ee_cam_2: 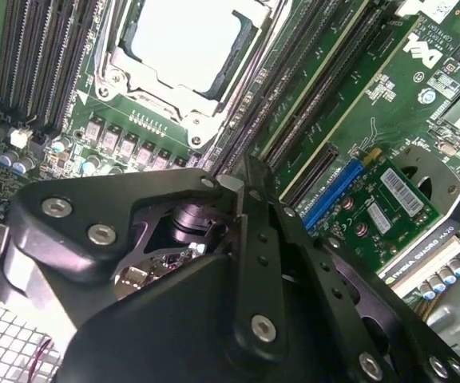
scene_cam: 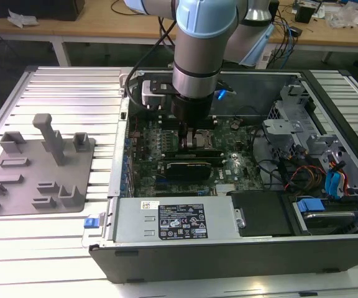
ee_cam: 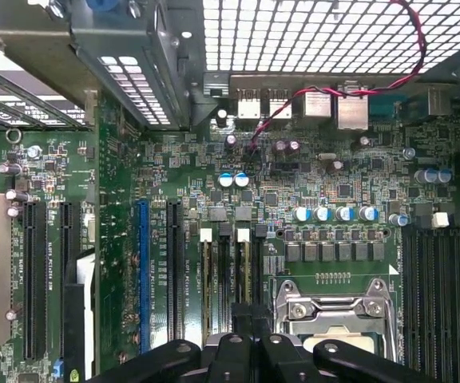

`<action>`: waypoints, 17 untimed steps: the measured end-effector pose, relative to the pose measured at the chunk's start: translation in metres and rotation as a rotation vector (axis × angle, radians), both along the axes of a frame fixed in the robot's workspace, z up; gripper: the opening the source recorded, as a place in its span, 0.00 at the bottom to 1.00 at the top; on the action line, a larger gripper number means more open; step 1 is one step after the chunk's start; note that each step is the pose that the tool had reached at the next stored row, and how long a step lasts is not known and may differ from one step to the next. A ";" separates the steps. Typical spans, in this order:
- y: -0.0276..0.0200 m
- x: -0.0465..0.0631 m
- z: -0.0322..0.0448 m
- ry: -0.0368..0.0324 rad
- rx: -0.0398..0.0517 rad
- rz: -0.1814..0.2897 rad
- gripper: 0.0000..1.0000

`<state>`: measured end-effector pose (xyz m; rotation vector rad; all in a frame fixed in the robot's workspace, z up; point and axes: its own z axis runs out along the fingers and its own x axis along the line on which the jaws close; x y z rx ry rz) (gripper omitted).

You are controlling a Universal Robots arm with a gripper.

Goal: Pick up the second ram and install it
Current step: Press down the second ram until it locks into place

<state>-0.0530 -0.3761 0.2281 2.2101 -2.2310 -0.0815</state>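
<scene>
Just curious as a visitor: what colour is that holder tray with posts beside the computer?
Plain grey, the holder tray; it shows best in the exterior view.

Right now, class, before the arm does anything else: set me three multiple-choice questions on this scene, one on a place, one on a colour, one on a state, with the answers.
1. Where is the claw?
A. over the bare slatted table
B. inside the computer case, over the motherboard
C. over the back bench

2. What colour is the holder tray?
A. orange
B. blue
C. grey

3. How is the computer case?
A. open, insides showing
B. shut, panel on
C. wrapped in foil

Answers: 1 B, it hangs low over the board. 2 C, the exterior view shows it plain grey. 3 A, the motherboard lies in plain sight.
</scene>
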 end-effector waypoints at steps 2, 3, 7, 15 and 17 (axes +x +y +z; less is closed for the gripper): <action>0.0000 0.000 0.0097 0.0000 0.0001 0.000 0.08; 0.0000 0.000 0.0161 -0.0001 0.0002 0.000 0.08; 0.0000 0.003 0.0223 0.0002 -0.0001 0.000 0.08; 0.0000 0.031 0.0222 0.0000 0.0000 0.000 0.08; 0.0000 0.031 0.0222 0.0000 0.0000 0.000 0.08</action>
